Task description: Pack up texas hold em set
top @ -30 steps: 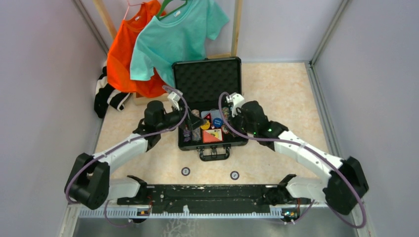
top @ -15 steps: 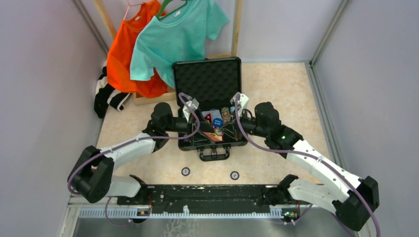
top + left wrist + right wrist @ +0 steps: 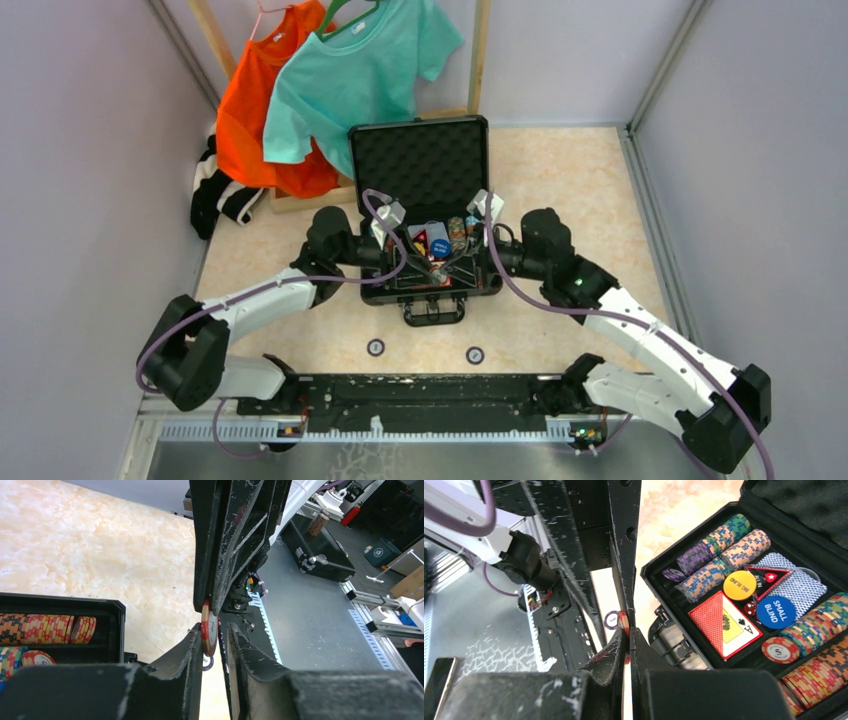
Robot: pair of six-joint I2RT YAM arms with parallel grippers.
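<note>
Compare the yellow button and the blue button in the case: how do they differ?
The yellow button reads BIG BLIND; the blue button reads SMALL BLIND. The yellow button lies beside the blue and orange chip row, the blue button beside the green and orange chip row. Both are round, flat discs lying face up in the open case.

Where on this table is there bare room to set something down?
Bare table between the briefcase and the right wall. Another strip lies between the case handle and the base rail, broken by two loose chips. Crowded: inside the case, and the clothes at far left.
</note>
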